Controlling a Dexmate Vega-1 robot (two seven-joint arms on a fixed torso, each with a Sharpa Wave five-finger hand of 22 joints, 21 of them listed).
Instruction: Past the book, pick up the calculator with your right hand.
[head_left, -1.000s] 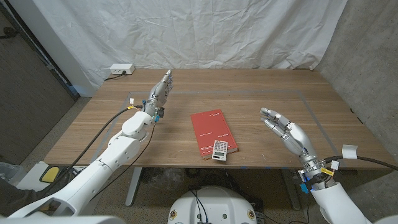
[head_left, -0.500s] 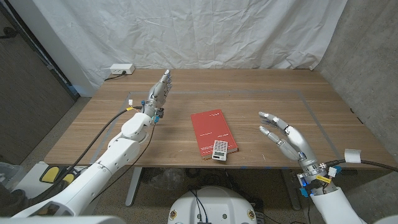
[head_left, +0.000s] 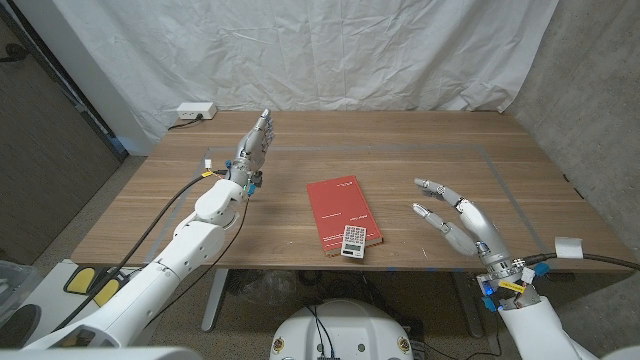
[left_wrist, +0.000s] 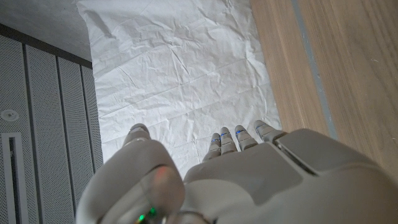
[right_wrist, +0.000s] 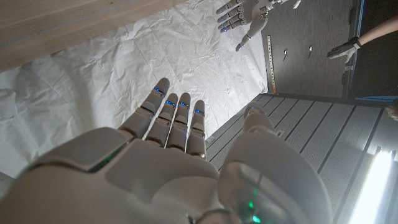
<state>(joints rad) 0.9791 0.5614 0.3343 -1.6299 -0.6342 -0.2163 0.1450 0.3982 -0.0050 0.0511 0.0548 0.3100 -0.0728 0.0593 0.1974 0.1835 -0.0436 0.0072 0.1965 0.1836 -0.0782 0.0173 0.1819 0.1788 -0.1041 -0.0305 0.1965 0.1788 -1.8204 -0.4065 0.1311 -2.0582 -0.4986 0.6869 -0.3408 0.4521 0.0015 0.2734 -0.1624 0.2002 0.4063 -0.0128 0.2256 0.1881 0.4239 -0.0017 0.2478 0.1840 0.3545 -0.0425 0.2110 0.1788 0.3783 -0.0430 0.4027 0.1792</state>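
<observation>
Red book (head_left: 343, 211) on wooden table (head_left: 420, 160), calculator (head_left: 353, 241) overlapping its near corner, right hand (head_left: 461, 224) spread, holding nothing

Table (head_left: 420, 165) matt wood; book (head_left: 342, 212) smooth red cover; backdrop (head_left: 330, 50) wrinkled white cloth.

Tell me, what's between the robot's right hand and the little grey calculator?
Only the book's near right corner and bare wooden table, seen in the head view: the right hand has a clear stretch to the small grey calculator.
</observation>
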